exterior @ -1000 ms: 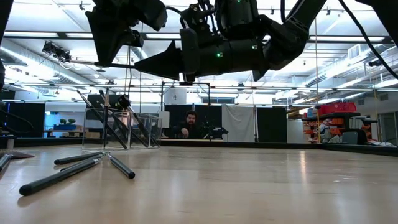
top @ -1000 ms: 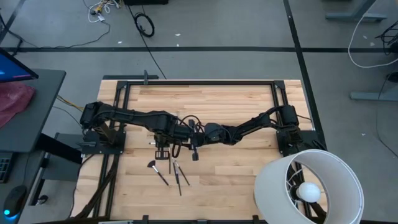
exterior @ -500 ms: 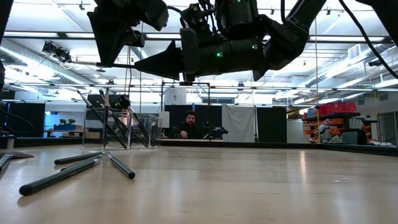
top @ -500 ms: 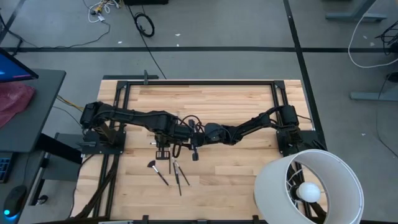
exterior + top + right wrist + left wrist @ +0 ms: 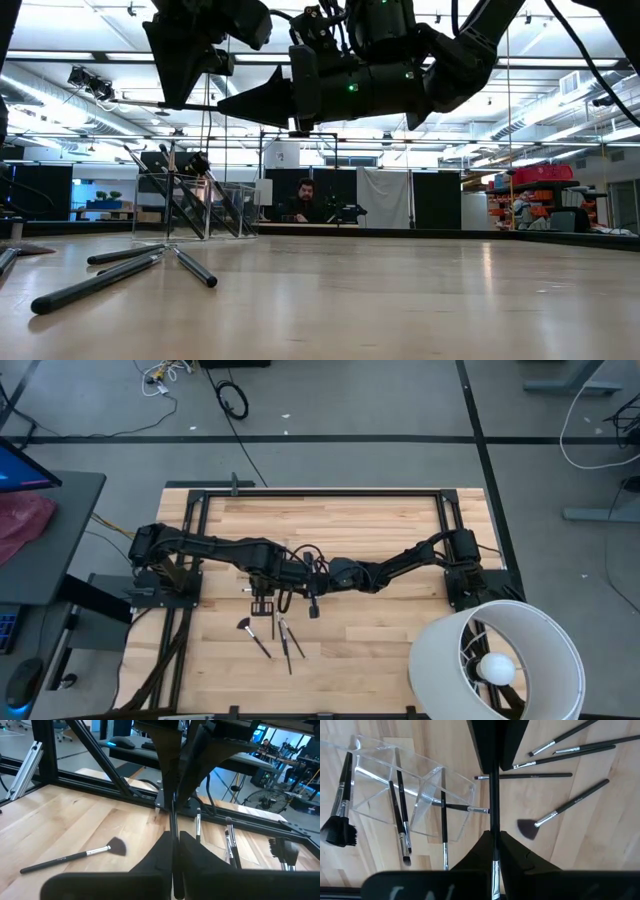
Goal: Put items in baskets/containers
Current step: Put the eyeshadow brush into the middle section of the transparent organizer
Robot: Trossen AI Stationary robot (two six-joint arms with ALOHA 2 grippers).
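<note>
Both grippers meet above the table's middle, shut on one thin dark brush (image 5: 493, 800) that runs level between them. My left gripper (image 5: 493, 836) comes from the table's left and my right gripper (image 5: 173, 835) from its right. The clear container (image 5: 405, 790) stands on the table just below them. Several brushes (image 5: 400, 815) lean in its compartments, and a wide black brush (image 5: 337, 827) sticks out at one end. A fan brush (image 5: 535, 826) and several thin brushes (image 5: 555, 760) lie flat on the wood beside it. My left gripper pinches the thin brush by its dark handle near the silver ferrule (image 5: 494, 865) between both fingers. It points down, coming from the table's left, and the brush sticks out sideways across the fingers, lifted clear of the table. My right gripper pinches the same brush's dark handle (image 5: 172, 817) between both fingers, level from the table's right. The brush runs straight on along the fingers to the other gripper and touches nothing below.
A big white lamp shade (image 5: 495, 660) stands at the table's near right corner. A black frame (image 5: 320, 492) runs round the table's edges. The loose brushes (image 5: 280, 640) lie toward the near edge. Bare wood (image 5: 370, 630) lies to the right of them. A person (image 5: 305, 200) sits far behind the table.
</note>
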